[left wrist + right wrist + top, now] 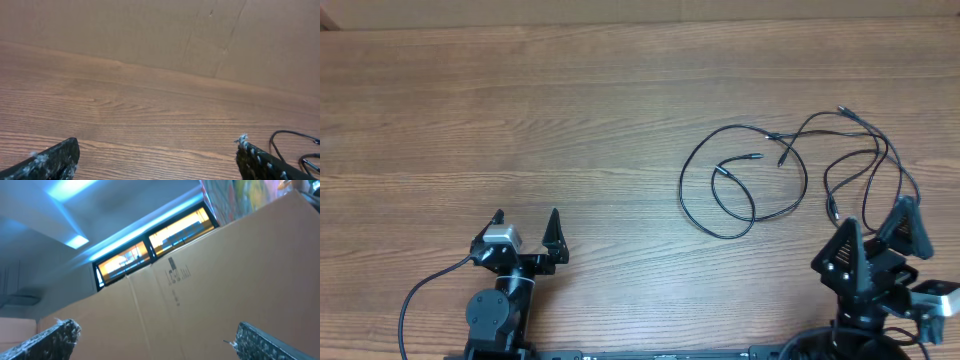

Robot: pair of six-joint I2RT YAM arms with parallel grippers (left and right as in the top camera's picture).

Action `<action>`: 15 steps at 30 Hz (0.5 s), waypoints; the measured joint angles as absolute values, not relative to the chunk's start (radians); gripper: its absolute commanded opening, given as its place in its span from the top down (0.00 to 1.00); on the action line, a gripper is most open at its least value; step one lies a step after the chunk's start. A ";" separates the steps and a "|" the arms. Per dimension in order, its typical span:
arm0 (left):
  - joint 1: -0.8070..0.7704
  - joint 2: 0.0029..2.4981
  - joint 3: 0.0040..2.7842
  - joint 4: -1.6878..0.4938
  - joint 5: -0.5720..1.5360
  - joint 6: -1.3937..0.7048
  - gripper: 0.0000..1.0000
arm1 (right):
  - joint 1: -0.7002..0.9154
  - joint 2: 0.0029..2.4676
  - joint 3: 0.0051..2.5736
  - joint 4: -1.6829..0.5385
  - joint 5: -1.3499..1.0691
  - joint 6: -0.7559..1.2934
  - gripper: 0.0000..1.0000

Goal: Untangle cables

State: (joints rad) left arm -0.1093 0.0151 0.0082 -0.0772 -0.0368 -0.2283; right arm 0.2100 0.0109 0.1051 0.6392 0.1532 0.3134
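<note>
Cables [775, 135]: loose overlapping tangle on the wooden table [520, 110], right-centre of the overhead view, just above the right gripper [876, 212]. A bit of one also shows at the lower right edge of the left wrist view. Left gripper [526, 214] is lower left, well apart from them. Both sets of jaws are spread wide, nothing held. Cords look thin, light and limp, so they'll likely slide and drag neighbours. Best pinch is probably a plug end or outer loop, away from crossings.
</note>
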 measured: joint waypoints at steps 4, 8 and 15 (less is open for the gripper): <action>-0.109 0.015 0.008 -0.077 -0.037 -0.228 0.00 | 0.210 0.010 0.027 0.696 0.153 0.313 0.00; -0.109 0.015 0.008 -0.077 -0.037 -0.228 0.01 | 0.210 0.011 0.018 0.629 0.154 0.313 0.00; -0.109 0.015 0.008 -0.077 -0.037 -0.228 0.01 | 0.170 0.010 0.018 0.254 0.140 0.314 0.00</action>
State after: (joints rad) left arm -0.1093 0.0151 0.0082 -0.0772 -0.0368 -0.2279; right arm 0.1703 0.0101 0.0181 0.2543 0.1402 0.3138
